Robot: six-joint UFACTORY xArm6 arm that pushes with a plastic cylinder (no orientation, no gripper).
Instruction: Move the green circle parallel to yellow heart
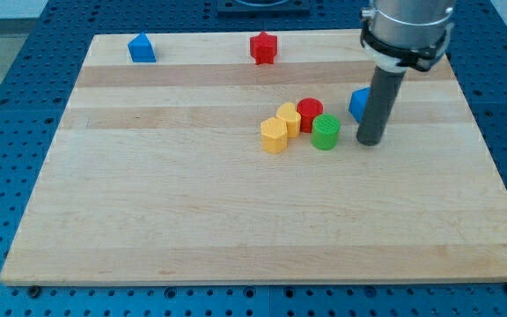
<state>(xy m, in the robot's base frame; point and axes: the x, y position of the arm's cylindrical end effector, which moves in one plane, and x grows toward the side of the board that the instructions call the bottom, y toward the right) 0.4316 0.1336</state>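
my tip sits just to the view's right of the green circle, a small gap between. no jaws here, a bare rod holding nothing. yellow heart lies further left, so the push likely runs leftward.

You see my tip just to the view's right of the green circle, not touching it. The red circle sits behind the green one, with two yellow blocks to its left. A blue block peeks out behind the rod.
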